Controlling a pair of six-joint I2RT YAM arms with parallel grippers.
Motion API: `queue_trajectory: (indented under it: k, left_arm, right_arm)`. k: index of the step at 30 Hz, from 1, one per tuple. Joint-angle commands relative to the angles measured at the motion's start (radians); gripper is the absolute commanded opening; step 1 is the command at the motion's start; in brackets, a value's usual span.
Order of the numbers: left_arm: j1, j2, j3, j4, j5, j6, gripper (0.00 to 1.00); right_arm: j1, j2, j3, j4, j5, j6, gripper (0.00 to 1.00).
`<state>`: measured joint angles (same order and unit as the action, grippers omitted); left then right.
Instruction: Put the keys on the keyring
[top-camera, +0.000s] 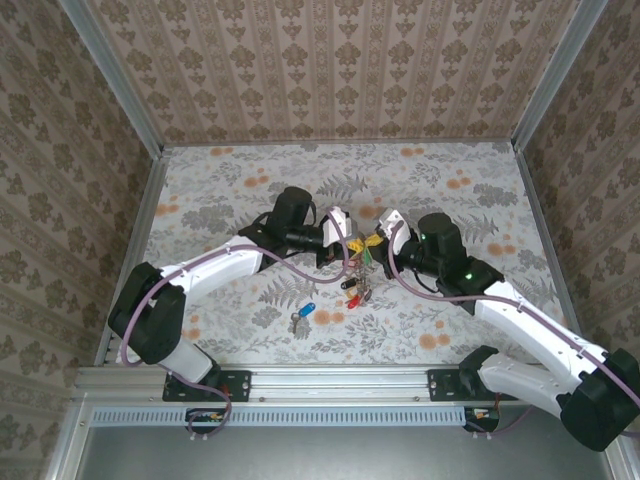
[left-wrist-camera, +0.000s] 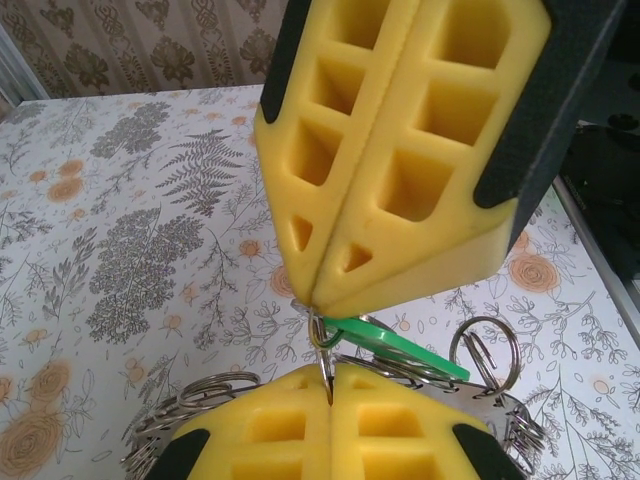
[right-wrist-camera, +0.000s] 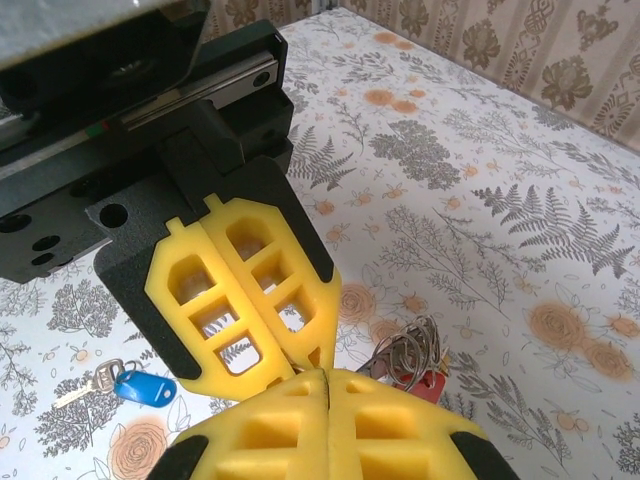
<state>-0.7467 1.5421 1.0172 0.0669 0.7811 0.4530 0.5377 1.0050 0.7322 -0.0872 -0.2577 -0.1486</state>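
Keyring (top-camera: 360, 262) held pinched by left gripper (top-camera: 335, 238) and right gripper (top-camera: 384, 236), both closed, tip to tip. Blue key (top-camera: 303, 313) seen loose on table (top-camera: 220, 200), toward near edge, slanted, nearer left arm.

Floral tabletop (top-camera: 230, 170) (ferns, roses), patterned walls (top-camera: 330, 60)

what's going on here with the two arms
Both arms meet tip to tip over the middle of the table. The left gripper and right gripper are both shut and pinch the keyring between them, its coloured heads bunched beside the tips. A blue key lies apart, nearer the arm bases, not yet on the ring.
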Motion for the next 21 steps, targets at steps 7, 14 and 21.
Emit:
queue_trajectory:
  k: [7,14,21]
  left_arm:
    - [-0.011,-0.015,0.038,0.029,0.106,0.014,0.00]
    - [-0.007,-0.012,0.031,0.074,0.132,-0.026,0.00]
    - [0.002,-0.005,0.019,0.119,0.182,-0.054,0.00]
  right_arm:
    - [-0.005,0.030,0.027,-0.026,0.072,-0.009,0.00]
    - [-0.002,0.047,0.032,-0.035,0.104,-0.037,0.00]
    - [-0.002,0.071,0.039,-0.052,0.185,-0.032,0.00]
